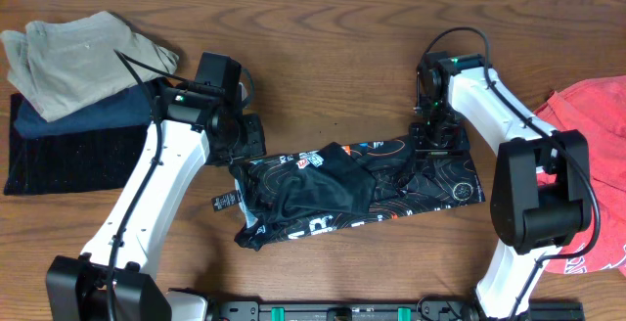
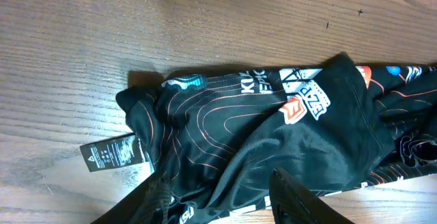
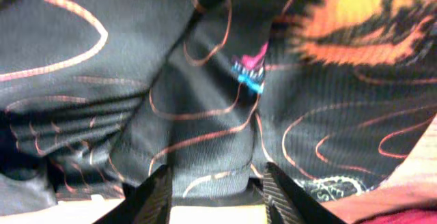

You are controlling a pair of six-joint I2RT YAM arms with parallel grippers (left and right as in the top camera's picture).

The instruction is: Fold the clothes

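The black jersey (image 1: 352,189) with thin orange contour lines lies crumpled in a long band at the table's middle. My left gripper (image 1: 245,150) hovers over its left end. In the left wrist view the fingers (image 2: 222,203) are wide apart above the jersey (image 2: 273,121), with its black label (image 2: 113,154) on the wood. My right gripper (image 1: 435,143) is down on the jersey's right part. In the right wrist view its fingers (image 3: 217,193) are open and straddle a fold at the jersey's edge (image 3: 205,115). A coral-red garment (image 1: 597,115) lies at the far right.
A stack of folded clothes sits at the far left: a beige piece (image 1: 78,57) on top, a navy one (image 1: 93,115) under it, and a black one (image 1: 59,160) at the bottom. The table's front edge holds a black rail (image 1: 342,311).
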